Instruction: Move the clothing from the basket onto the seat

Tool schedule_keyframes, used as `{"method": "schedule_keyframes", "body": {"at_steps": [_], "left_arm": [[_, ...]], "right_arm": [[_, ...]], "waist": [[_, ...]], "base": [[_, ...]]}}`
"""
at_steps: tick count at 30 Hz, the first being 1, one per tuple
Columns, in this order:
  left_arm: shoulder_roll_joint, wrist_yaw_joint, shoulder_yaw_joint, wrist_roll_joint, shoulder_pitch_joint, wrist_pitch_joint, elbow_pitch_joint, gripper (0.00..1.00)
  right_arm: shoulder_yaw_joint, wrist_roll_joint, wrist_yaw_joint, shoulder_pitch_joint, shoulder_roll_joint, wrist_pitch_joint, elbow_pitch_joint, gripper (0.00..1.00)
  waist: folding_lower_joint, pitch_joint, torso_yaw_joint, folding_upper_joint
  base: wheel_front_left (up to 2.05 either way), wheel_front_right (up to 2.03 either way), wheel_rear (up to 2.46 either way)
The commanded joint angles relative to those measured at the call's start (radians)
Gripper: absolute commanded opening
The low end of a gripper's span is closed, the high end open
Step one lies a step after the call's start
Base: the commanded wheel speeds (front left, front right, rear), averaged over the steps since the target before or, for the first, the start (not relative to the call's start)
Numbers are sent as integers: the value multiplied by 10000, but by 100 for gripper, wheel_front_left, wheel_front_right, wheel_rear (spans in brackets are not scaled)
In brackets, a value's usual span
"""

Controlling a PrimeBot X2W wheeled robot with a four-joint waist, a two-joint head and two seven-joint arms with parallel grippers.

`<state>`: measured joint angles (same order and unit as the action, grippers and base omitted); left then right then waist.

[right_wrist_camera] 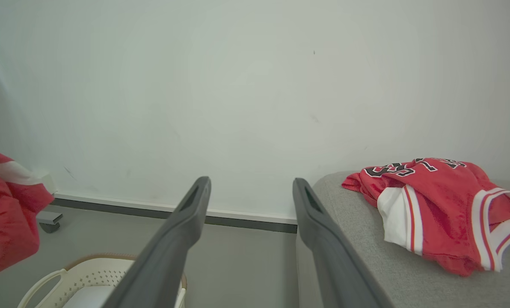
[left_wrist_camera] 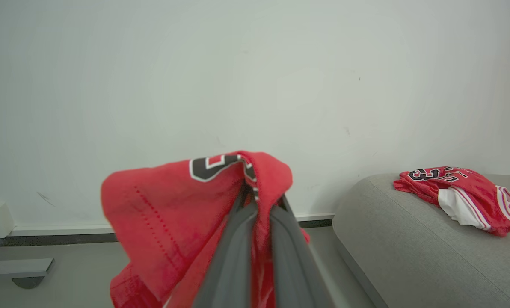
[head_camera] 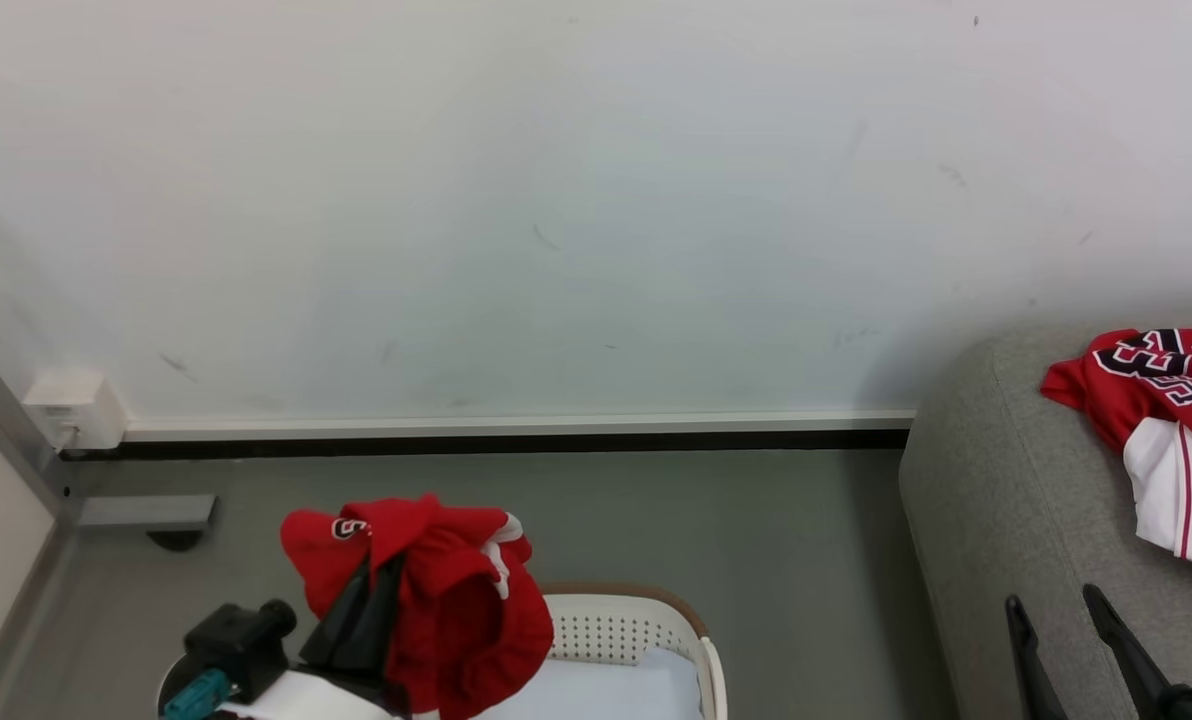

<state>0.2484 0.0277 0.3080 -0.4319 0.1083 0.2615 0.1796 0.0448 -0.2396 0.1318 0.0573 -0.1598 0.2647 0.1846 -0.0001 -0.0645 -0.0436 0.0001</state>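
Two red garments: one garment (head_camera: 446,600) hangs bunched, long axis downward, clamped in the left gripper (left_wrist_camera: 259,205) above the single basket (head_camera: 616,625), while the other garment (right_wrist_camera: 434,205) lies crumpled on the one seat (head_camera: 1006,500), numerals toward the wall, near the spread, empty right gripper (right_wrist_camera: 250,183).

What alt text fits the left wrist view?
The left gripper is shut on a red garment with a dark numeral, the cloth draped over its fingers in front of a white wall. At right, a second red and white garment lies on the grey seat.
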Motion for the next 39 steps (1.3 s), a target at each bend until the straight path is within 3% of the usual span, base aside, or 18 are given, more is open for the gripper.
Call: {"method": "schedule_keyframes", "body": {"at_steps": [1, 8, 19, 27, 39], "left_arm": [[126, 59, 22, 130, 56, -13, -92, 0], [407, 437, 471, 312, 613, -471, -556, 0], [90, 867, 1958, 372, 1654, -1269, -1070, 0], [-117, 1020, 3445, 272, 2291, -1477, -949, 0], [211, 1012, 5772, -655, 3087, -1329, -1387, 0]], "right_arm": [[95, -4, -22, -154, -142, -7, -66, 100], [1757, -600, -24, -958, -1137, -75, -439, 100], [5391, -2006, -22, -2890, -2949, -1198, -1636, 100], [7250, -2686, -22, -4071, -3413, -1550, -1929, 100], [8491, -3358, -22, -4727, -3607, -1393, -1342, 100]], "waist": [[1, 26, -20, -1], [1, 120, -59, -1], [1, 91, 160, -1], [1, 42, 236, -1], [1, 63, 260, -1]], "base": [[0, 0, 0], [0, 0, 0], [0, 0, 0], [0, 0, 0], [0, 0, 0]]}}
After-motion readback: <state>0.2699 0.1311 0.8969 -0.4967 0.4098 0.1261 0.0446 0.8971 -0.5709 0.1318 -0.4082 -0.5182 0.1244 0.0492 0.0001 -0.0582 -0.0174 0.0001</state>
